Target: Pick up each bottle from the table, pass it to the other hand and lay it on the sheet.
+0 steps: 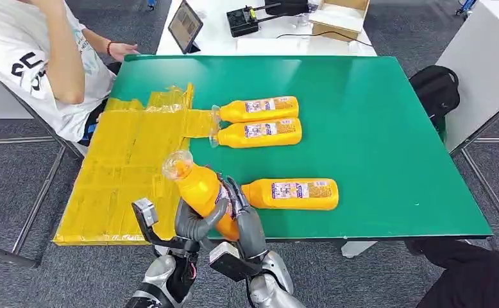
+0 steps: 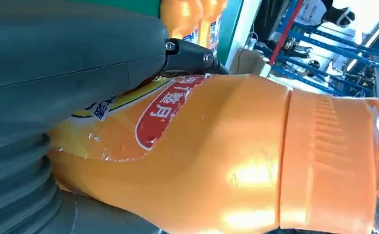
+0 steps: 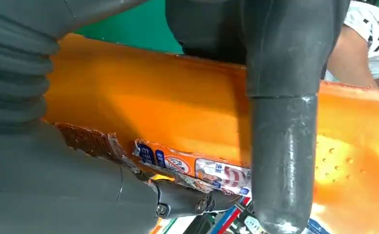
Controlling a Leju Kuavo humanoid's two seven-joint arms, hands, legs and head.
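Note:
An orange juice bottle [image 1: 199, 187] is held tilted above the table's front edge, its clear cap toward the yellow sheet [image 1: 125, 173]. My left hand [image 1: 192, 224] wraps its lower body from the left and my right hand [image 1: 244, 215] grips it from the right. Close up, the bottle [image 2: 236, 161] lies under my left thumb, and the bottle [image 3: 143, 102] lies under my right fingers [image 3: 280, 146]. Three more bottles lie on the green table [image 1: 375, 115]: two side by side [image 1: 260, 109] [image 1: 263, 133] near the sheet, one [image 1: 292, 194] beside my right hand.
A person in a white shirt [image 1: 35, 58] sits at the table's far left corner, a hand [image 1: 124, 49] near the edge. A white desk behind carries a tablet [image 1: 185, 24] and a cardboard box [image 1: 340, 16]. A black bag [image 1: 436, 86] lies right of the table.

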